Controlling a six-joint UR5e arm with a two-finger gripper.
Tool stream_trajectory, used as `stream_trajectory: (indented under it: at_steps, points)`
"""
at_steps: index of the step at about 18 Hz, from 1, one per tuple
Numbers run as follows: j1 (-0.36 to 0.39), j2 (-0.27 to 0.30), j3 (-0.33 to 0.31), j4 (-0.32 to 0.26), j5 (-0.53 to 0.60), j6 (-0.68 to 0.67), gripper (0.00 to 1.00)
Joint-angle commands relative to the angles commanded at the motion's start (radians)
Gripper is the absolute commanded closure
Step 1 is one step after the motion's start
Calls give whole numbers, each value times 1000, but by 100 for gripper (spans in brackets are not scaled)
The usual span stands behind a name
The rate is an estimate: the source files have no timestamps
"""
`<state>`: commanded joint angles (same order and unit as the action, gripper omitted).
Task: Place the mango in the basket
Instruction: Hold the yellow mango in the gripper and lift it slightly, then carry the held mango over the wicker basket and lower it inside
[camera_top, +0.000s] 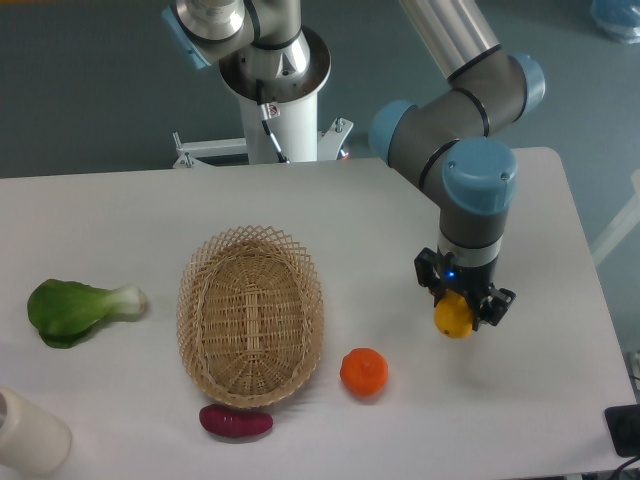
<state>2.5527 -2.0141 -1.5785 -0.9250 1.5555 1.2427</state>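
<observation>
The yellow-orange mango (452, 317) is held between the black fingers of my gripper (458, 308), which is shut on it at the right of the table. Only its lower part shows below the wrist. The tan wicker basket (250, 315) lies to the left, about a basket's width away, with nothing inside it.
A round orange (364, 371) sits between the basket and the gripper, nearer the front. A dark purple-red vegetable (236, 421) lies just in front of the basket. A green leafy vegetable (78, 308) is at the far left, a white cylinder (28, 434) at the front left corner.
</observation>
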Motion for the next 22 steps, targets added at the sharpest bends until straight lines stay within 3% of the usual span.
stream_trajectory:
  at_steps: [11,22]
  points:
    - [-193,29,-55,8,0,-187,48]
    - [-347,83,-135,8,0,-233,44]
